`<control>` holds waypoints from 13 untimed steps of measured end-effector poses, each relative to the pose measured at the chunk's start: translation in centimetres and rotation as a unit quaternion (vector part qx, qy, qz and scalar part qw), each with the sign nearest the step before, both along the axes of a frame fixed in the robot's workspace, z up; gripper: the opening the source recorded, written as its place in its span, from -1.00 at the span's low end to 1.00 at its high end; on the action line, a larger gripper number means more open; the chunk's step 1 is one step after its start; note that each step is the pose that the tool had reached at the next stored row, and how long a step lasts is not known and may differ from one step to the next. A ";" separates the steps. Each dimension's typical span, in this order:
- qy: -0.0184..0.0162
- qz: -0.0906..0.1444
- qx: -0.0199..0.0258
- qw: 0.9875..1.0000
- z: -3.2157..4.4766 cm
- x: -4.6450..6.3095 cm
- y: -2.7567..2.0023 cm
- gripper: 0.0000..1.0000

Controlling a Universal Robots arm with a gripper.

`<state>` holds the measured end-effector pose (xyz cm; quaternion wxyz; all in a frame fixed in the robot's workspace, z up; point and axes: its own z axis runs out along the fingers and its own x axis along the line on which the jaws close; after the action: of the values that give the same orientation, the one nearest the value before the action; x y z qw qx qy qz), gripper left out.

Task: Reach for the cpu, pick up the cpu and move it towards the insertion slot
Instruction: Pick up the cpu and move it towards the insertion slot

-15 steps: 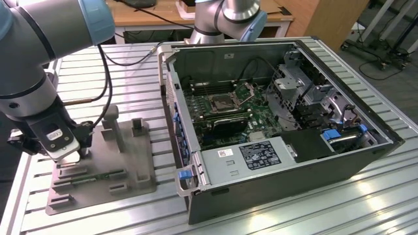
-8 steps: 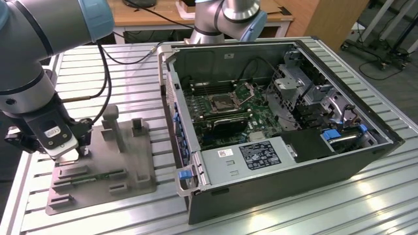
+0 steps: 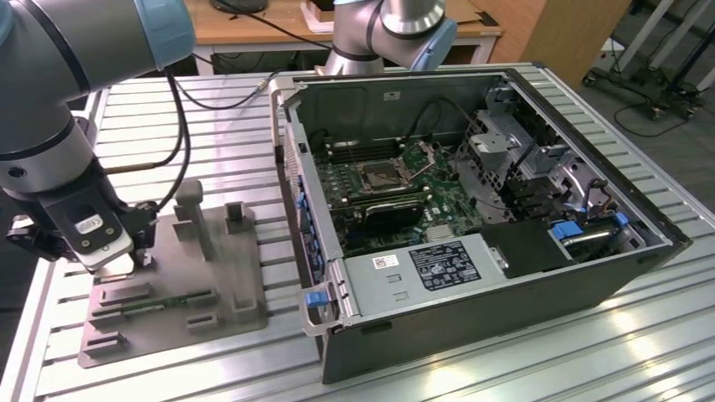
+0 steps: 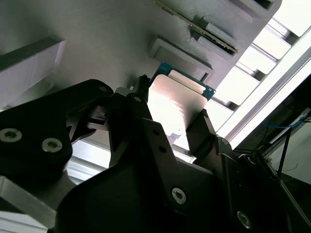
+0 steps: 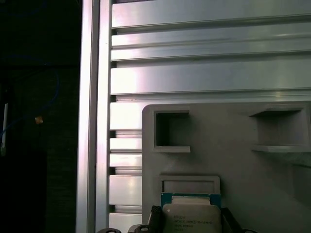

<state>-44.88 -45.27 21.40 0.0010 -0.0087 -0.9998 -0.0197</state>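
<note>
The cpu (image 4: 175, 104) (image 5: 192, 218), a flat silvery square with a teal-green rim, lies low against the grey plastic fixture (image 5: 233, 170). My gripper (image 4: 172, 104) (image 5: 191, 216) has a dark finger against each of the chip's two opposite edges and is shut on it. In the exterior view my gripper (image 3: 115, 261) is down at the fixture's (image 3: 179, 285) end on the exterior view's left. The insertion slot (image 3: 380, 176), a dark square socket in a silver frame with its metal plate tilted up, sits on the green board inside the open computer case (image 3: 480, 276), well toward the exterior view's right.
A thin green memory stick (image 3: 167, 300) lies in the fixture, and grey posts (image 3: 190, 213) rise from it close to my arm. The case wall (image 3: 296, 209) stands between fixture and socket. Another arm's base (image 3: 391, 33) is behind the case. The slatted metal table (image 3: 223, 126) carries everything.
</note>
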 end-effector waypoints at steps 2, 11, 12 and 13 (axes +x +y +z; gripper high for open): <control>0.000 0.000 0.000 1.000 0.10 0.0 0.00 0.09; 0.000 0.000 0.000 1.000 0.75 0.0 0.00 0.09; 0.000 0.000 0.000 1.000 0.81 0.0 0.00 0.09; 0.000 0.000 0.000 1.000 0.88 0.0 0.00 0.09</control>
<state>-44.88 -45.27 22.28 0.0010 -0.0087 -0.9998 -0.0197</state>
